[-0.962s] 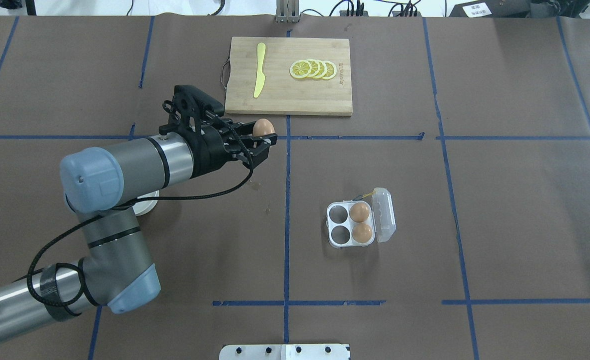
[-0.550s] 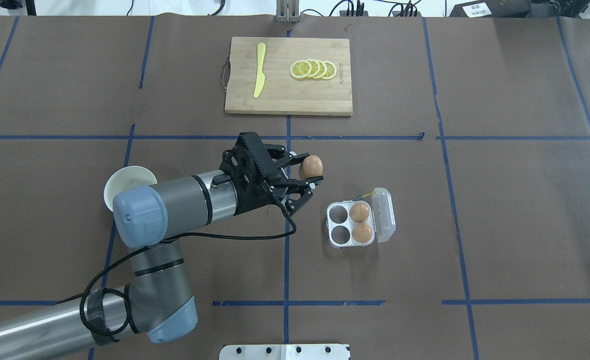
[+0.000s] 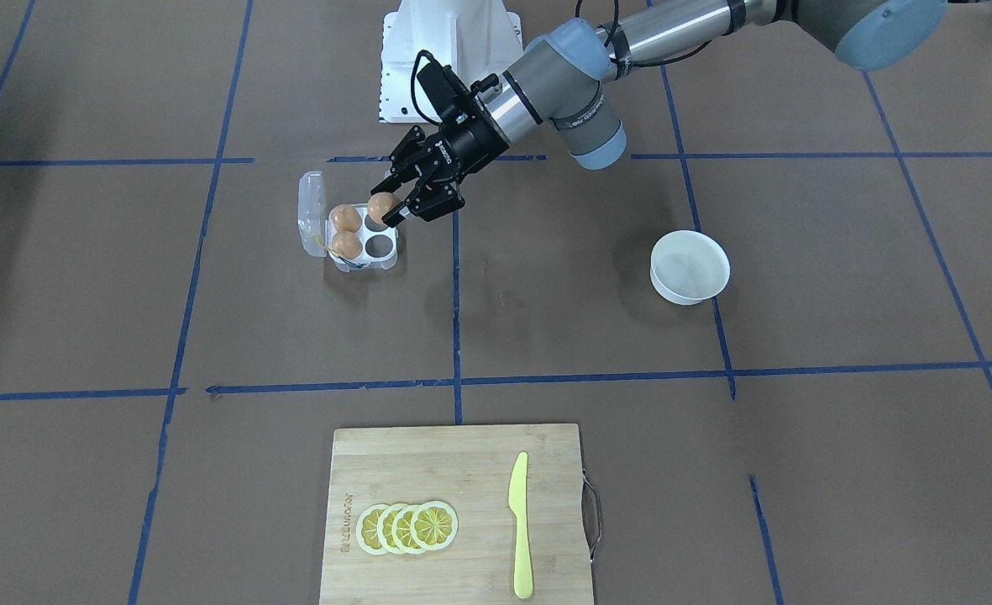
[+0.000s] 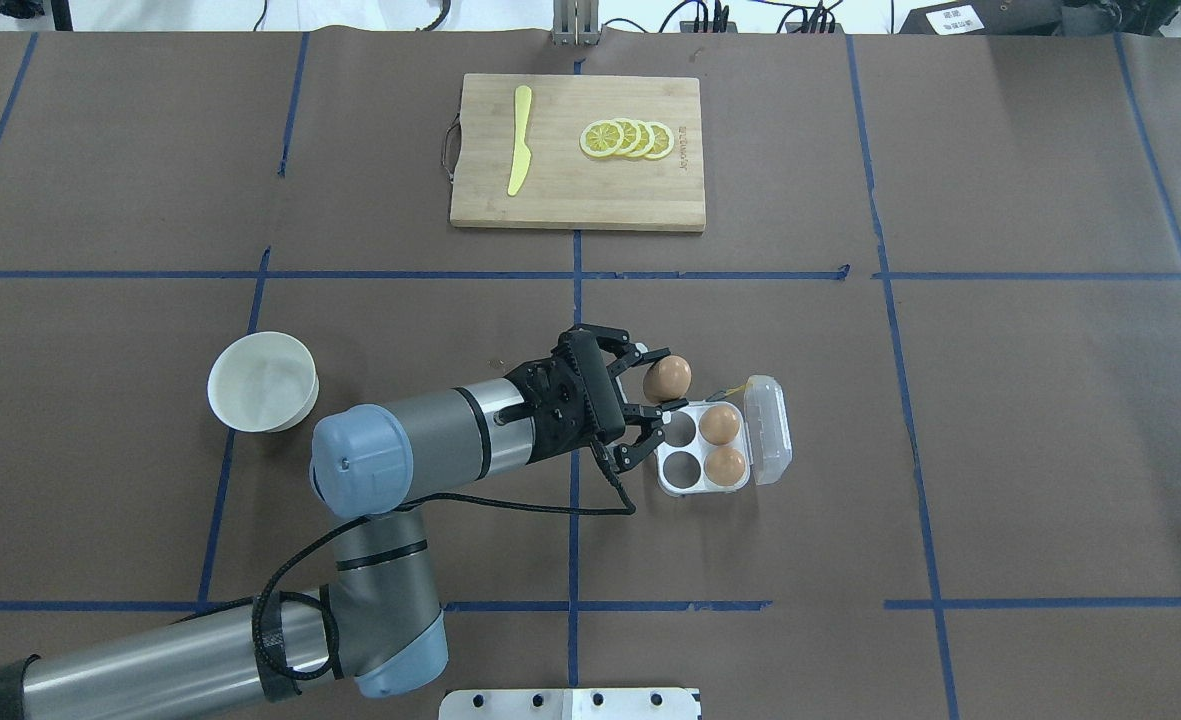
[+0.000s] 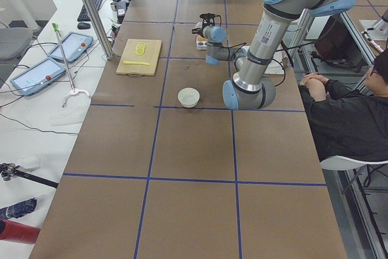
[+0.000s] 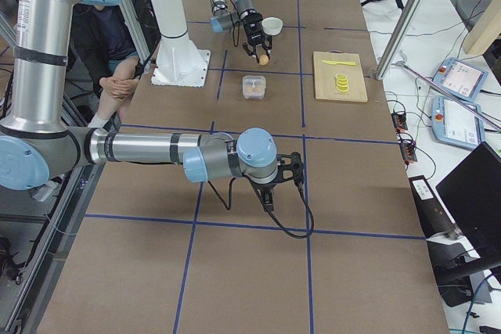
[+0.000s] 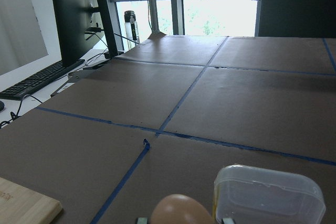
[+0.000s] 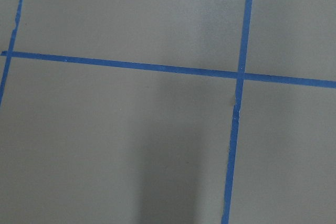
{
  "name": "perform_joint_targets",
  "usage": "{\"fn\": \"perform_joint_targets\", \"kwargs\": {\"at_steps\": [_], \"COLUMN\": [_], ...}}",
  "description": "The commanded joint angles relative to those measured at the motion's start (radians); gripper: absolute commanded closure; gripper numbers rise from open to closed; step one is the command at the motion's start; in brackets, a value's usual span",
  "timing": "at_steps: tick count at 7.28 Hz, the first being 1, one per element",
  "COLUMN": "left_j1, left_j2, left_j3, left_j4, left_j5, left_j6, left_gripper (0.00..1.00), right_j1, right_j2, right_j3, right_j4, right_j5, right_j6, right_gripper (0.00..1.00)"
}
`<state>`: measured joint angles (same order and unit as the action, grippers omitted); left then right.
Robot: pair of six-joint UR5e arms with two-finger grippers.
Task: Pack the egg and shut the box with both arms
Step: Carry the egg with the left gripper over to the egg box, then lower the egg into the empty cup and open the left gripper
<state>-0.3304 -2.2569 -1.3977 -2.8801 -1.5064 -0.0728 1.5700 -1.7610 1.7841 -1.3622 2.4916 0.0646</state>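
My left gripper [image 4: 665,380] is shut on an orange-brown egg [image 4: 668,377] and holds it just above the far left corner of the box [image 4: 700,446]. The box is a white four-cell tray with its clear lid [image 4: 770,430] open to the right. Two eggs [image 4: 719,424] fill its right cells, and the two left cells [image 4: 679,428] are bare. In the front view the held egg [image 3: 380,207] hangs over an empty cell [image 3: 378,246]. The left wrist view shows the egg [image 7: 178,209] and the lid [image 7: 268,195]. My right gripper [image 6: 286,171] shows only in the right side view, well above the table, and it is open.
A white bowl [image 4: 262,381] stands left of the left arm. A wooden cutting board [image 4: 577,190] with a yellow knife [image 4: 519,140] and lemon slices [image 4: 627,138] lies at the far middle. Blue tape lines cross the brown table cover.
My left gripper has carried the egg from near the cutting board to the right and towards me, down to the box's edge. The bowl is now uncovered.
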Motion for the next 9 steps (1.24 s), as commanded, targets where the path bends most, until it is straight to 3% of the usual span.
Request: {"fn": "perform_joint_targets", "kwargs": {"at_steps": [1,9], "left_j1": [0.037,0.096], "left_j2": [-0.012,-0.035], "left_j3": [0.051,0.108], "left_j4": [-0.007,-0.005], "left_j5": [0.003,0.037], "left_j6": [0.030,0.027], "left_gripper": [1.00,1.00], "right_j1": [0.005,0.016], "right_j2": [0.000,-0.002], "right_j3": [0.000,-0.005], "right_j4": [0.000,0.000], "right_j5": [0.003,0.004], "right_j6": [0.006,0.006], "right_gripper": [0.00,0.00]}}
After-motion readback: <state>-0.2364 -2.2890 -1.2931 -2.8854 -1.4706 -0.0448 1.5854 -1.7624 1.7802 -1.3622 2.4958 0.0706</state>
